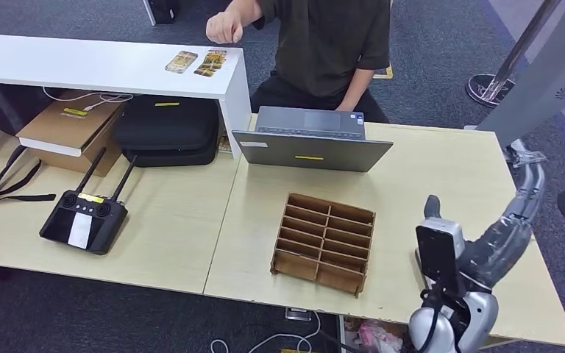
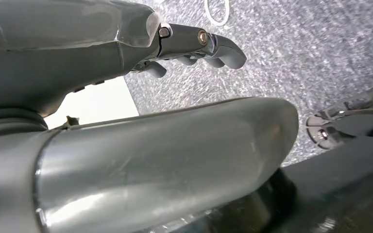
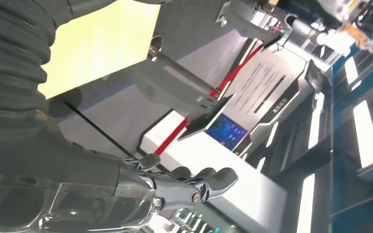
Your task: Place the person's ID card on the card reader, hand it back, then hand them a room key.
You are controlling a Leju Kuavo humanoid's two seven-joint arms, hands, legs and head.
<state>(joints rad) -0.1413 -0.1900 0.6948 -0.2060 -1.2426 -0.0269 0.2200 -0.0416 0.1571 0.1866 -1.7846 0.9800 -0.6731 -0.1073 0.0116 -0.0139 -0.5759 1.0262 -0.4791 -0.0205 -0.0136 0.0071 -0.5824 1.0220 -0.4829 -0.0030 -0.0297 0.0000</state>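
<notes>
On the far left of the counter (image 1: 169,228) a black strap (image 1: 7,180) lies by a cardboard box (image 1: 70,129), with a black remote controller (image 1: 84,219) nearer the front edge and a black case (image 1: 168,131) tucked under the raised white shelf (image 1: 81,65). On that shelf, toward its right end, lie two cards (image 1: 197,62) side by side, just below the person's hand (image 1: 224,28), which is held above the shelf and apart from them. Which card is the ID and which a room key cannot be told. Further right a grey laptop (image 1: 310,140) sits in front of the person (image 1: 324,44), and a wooden slotted organizer (image 1: 325,241) stands nearer the robot. The left hand (image 2: 194,48) hangs over grey carpet, its fingers (image 2: 223,51) loosely curled and holding nothing. At the far right, the right hand (image 1: 519,158) is raised beyond the counter's edge, fingers (image 3: 209,180) bent, slightly apart, empty.
</notes>
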